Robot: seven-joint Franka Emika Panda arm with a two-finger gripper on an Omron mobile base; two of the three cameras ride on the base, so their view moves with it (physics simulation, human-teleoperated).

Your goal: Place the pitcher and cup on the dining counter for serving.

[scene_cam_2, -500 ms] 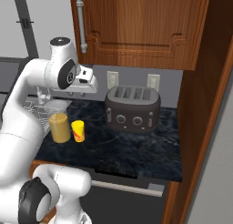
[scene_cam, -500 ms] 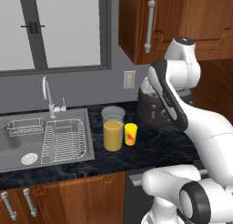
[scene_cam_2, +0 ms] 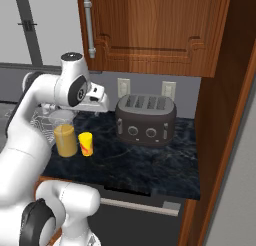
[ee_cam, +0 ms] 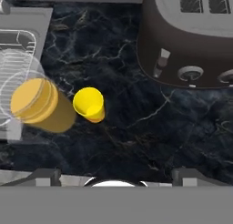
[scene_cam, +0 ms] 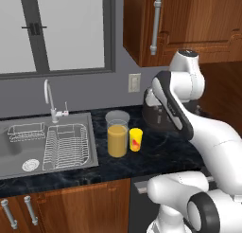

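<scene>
The pitcher [scene_cam: 117, 140], clear with orange liquid, stands on the black kitchen worktop just right of the sink. The small yellow cup [scene_cam: 135, 139] is upright close beside it on its right. Both also appear in the right base view, pitcher [scene_cam_2: 65, 138] and cup [scene_cam_2: 86, 143]. My gripper [ee_cam: 117, 174] hangs open above the worktop, looking down, fingertips [ee_cam: 45, 175] spread wide with nothing between them. From there the cup [ee_cam: 89, 104] lies ahead and slightly left, the pitcher [ee_cam: 41, 104] further left. The dining counter is out of view.
A dark toaster [scene_cam_2: 146, 120] sits at the back of the worktop, right of the cup. The sink [scene_cam: 19, 144] with a wire dish rack [scene_cam: 66, 144] and faucet [scene_cam: 51, 102] lies to the left. A wooden wall cabinet [scene_cam_2: 150, 30] hangs overhead.
The arm and hand have dropped slightly toward the worktop. The pitcher and cup stand where they were.
</scene>
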